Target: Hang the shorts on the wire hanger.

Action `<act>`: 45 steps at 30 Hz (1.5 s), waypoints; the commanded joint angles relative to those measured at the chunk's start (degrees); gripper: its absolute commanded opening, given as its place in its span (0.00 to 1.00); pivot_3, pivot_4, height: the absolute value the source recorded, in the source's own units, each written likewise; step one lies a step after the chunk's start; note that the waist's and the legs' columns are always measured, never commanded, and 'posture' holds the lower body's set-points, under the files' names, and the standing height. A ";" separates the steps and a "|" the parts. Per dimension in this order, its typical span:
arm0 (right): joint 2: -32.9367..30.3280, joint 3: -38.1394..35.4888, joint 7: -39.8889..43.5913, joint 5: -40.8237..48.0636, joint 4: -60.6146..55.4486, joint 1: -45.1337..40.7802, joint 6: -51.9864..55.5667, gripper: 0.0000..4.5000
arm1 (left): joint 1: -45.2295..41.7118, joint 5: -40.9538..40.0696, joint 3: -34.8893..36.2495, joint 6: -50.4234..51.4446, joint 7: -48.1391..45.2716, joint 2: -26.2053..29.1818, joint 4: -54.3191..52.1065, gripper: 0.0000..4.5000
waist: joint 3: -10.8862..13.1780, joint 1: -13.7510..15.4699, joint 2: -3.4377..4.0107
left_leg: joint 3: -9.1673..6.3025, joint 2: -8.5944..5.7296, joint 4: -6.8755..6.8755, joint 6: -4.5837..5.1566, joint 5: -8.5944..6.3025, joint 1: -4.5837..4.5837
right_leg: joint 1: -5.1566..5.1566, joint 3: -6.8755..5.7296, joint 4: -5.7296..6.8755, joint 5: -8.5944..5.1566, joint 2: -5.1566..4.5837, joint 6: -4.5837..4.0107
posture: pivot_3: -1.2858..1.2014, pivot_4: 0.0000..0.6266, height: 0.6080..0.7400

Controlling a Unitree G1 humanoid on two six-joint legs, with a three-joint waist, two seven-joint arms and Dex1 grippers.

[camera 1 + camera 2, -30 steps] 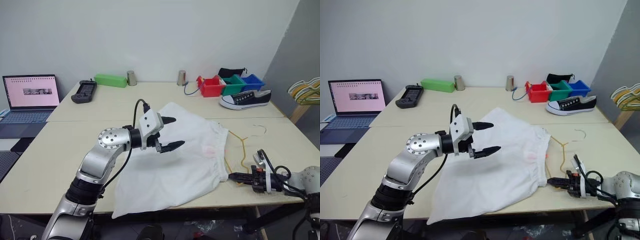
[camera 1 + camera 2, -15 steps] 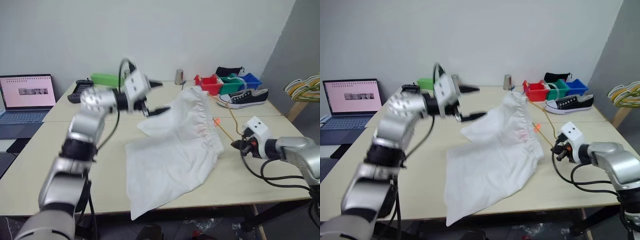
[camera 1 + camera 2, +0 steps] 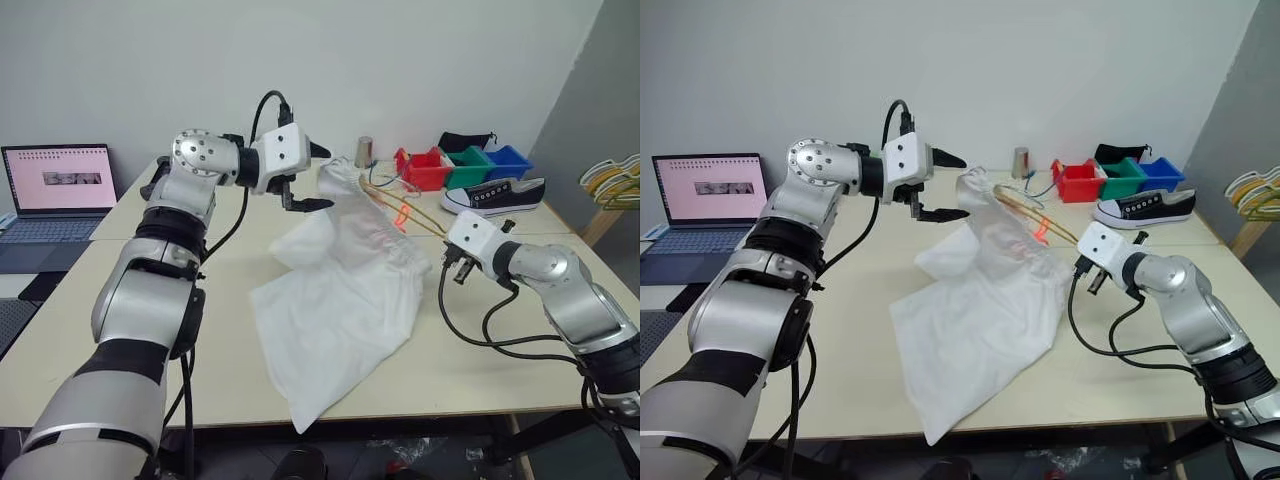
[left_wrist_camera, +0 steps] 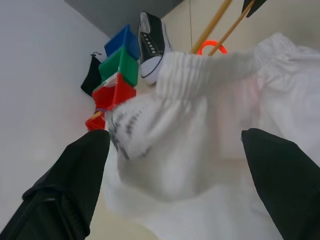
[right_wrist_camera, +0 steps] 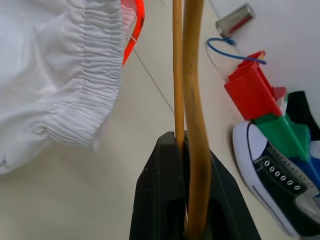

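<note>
The white shorts (image 3: 340, 300) lie crumpled across the table, and their gathered waistband (image 4: 200, 70) is lifted off it. The waistband is draped over the far end of the yellow wire hanger (image 3: 415, 215). My right gripper (image 3: 454, 268) is shut on the hanger's near end, and in the right wrist view its fingers (image 5: 165, 200) pinch the wire (image 5: 192, 90). An orange ring (image 3: 1039, 230) sits beside the waistband. My left gripper (image 3: 330, 180) is raised and open just left of the lifted waistband, with nothing between its fingers (image 4: 70, 185).
Red, green and blue bins (image 3: 455, 168), a black sneaker (image 3: 495, 196) and a metal cup (image 3: 364, 152) stand at the back right. A laptop (image 3: 55, 185) is at the far left. Pale green-and-yellow hangers (image 3: 618, 182) hang off the right edge.
My right gripper rose from the table's front edge with the hanger, lifting the waistband. My left arm swung up and toward the far side, still open. The camera view barely shifted.
</note>
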 commanded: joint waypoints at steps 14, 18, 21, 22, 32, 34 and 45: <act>1.61 3.11 2.97 -14.17 -10.74 -4.84 -6.94 0.00 | -1.89 14.46 -6.15 -11.06 6.84 0.62 5.34 0.99 | 0.00 -0.32 0.00 | 0.00 0.03 -0.01 0.01 0.00 0.09 | -0.01 0.01 0.09 0.00 0.06 -0.01 | 0.64 0.00 1.00; 3.00 2.54 4.33 -15.15 -12.25 -4.73 -5.76 0.00 | -1.64 17.83 -7.64 -11.64 10.40 1.37 6.21 0.91 | 0.00 -0.27 0.00 | -0.01 0.03 -0.02 0.01 0.00 0.10 | -0.02 0.01 0.09 0.00 0.05 -0.02 | 0.64 0.00 1.00; 3.77 2.18 5.09 -15.52 -12.69 -4.54 -4.96 0.00 | -1.68 18.80 -7.69 -11.29 11.46 1.44 6.86 0.78 | 0.00 -0.28 0.00 | -0.03 0.03 -0.02 0.01 0.00 0.09 | -0.01 -0.02 0.10 0.01 0.04 -0.02 | 0.64 0.00 1.00; 3.90 2.07 5.31 -15.64 -12.77 -4.50 -4.85 0.00 | -1.65 18.89 -7.62 -11.31 11.66 1.40 6.94 0.73 | 0.00 -0.28 0.00 | -0.03 0.03 -0.01 0.01 0.00 0.10 | -0.01 -0.02 0.10 0.01 0.04 -0.02 | 0.64 0.00 1.00; 4.87 1.14 9.40 -14.69 -15.41 -3.61 -0.25 0.00 | -0.94 18.63 -7.12 -11.83 12.31 1.02 6.62 0.24 | 0.00 -0.28 0.00 | -0.02 0.03 -0.01 0.01 0.00 0.11 | -0.01 -0.02 0.11 0.01 0.03 -0.03 | 0.64 0.00 1.00; 5.08 0.98 10.08 -14.41 -15.86 -3.67 0.82 0.00 | -0.83 18.61 -7.11 -11.90 12.32 1.00 6.55 0.13 | 0.00 -0.28 0.00 | -0.02 0.03 -0.01 0.01 0.00 0.11 | -0.01 -0.02 0.12 0.01 0.03 -0.03 | 0.64 0.00 1.00; 3.84 -1.00 17.53 -9.24 -20.36 -1.59 8.17 0.30 | 1.02 19.31 -6.90 -12.04 12.83 1.06 5.83 0.01 | -0.01 -0.27 0.00 | -0.03 0.03 -0.01 0.01 0.00 0.12 | -0.01 -0.03 0.13 0.02 0.03 -0.05 | 0.64 0.00 1.00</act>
